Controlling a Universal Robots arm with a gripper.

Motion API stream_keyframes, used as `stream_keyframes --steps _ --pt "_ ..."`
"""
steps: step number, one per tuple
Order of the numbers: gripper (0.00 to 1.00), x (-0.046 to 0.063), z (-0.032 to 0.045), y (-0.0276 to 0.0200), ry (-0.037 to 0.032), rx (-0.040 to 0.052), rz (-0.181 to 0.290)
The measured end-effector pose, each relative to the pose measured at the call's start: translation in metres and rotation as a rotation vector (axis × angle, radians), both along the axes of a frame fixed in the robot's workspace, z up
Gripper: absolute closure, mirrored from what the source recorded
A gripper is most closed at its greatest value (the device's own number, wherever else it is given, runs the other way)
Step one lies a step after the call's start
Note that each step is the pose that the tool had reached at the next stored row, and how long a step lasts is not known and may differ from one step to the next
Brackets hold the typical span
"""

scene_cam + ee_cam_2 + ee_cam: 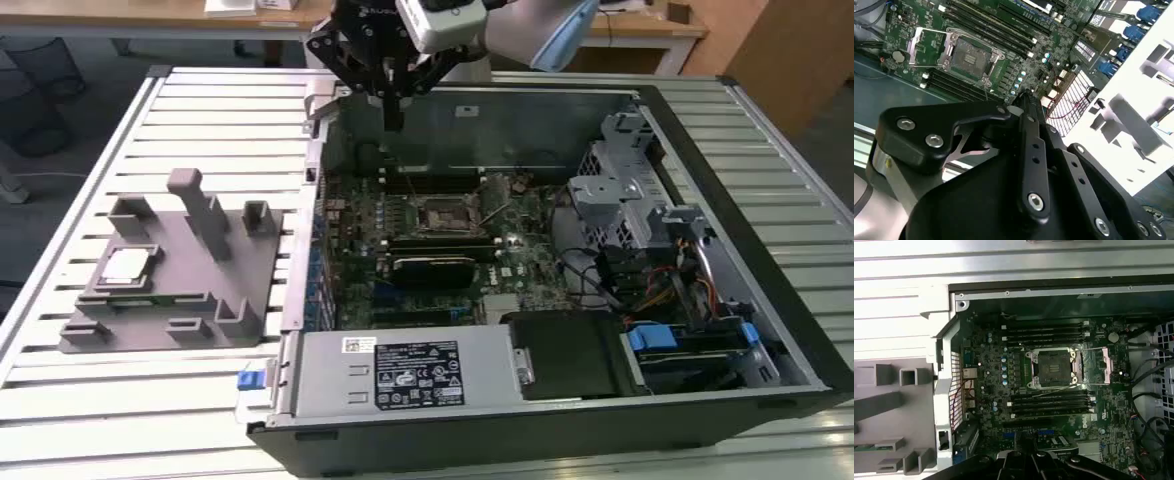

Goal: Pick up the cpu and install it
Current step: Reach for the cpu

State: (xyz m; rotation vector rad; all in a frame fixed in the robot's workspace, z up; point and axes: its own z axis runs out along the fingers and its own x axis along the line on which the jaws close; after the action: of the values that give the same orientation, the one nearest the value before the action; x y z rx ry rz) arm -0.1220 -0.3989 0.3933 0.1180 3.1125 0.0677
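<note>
Black metal hand point(392, 124), squeezed shut and empty, hangs above the big black computer case point(561, 432) — the small flat silver-white cpu point(124, 265) lies well apart, toward the exterior view's left.

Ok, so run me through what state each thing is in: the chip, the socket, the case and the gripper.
cpu: lying flat on the grey fixture, not gripped.
socket: load plate swung open, nothing in it.
computer case: side open, motherboard exposed.
gripper: shut, empty, hovering over the motherboard.
</note>
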Motion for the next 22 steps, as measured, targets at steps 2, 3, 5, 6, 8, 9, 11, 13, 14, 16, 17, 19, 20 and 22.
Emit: stream_keyframes --steps 2,3,5,6,8,9,11,13,14,16,17,19,20,22 --pt "0.89 0.0 0.0 0.0 0.0 0.0 0.0" --pt "0.89 0.0 0.0 0.0 0.0 -0.0001 0.0" --pt "0.89 -0.001 0.0 0.0 0.0 0.0 0.0" --pt "0.89 -0.002 0.0 0.0 0.0 0.0 0.0" --pt "0.89 -0.003 0.0 0.0 0.0 0.0 0.0" --pt "0.89 -0.004 0.0001 0.0 0.0 -0.0001 0.0" --pt "0.89 -0.007 0.0 0.0 0.0 0.0 0.0" --pt "0.89 -0.008 0.0 0.0001 0.0 -0.0001 0.0" --pt "0.89 -0.008 0.0 0.0 0.0 0.0 0.0" --pt "0.89 -0.01 0.0 0.0 0.0 0.0 0.0" --pt "0.89 -0.012 0.0 0.0 0.0 0.0 0.0" --pt "0.89 -0.014 0.0 0.0 0.0 0.0 0.0" --pt "0.89 -0.016 0.0 0.0 0.0 0.0 0.0" --pt "0.89 -0.019 0.0 0.0 0.0 0.0 0.0"
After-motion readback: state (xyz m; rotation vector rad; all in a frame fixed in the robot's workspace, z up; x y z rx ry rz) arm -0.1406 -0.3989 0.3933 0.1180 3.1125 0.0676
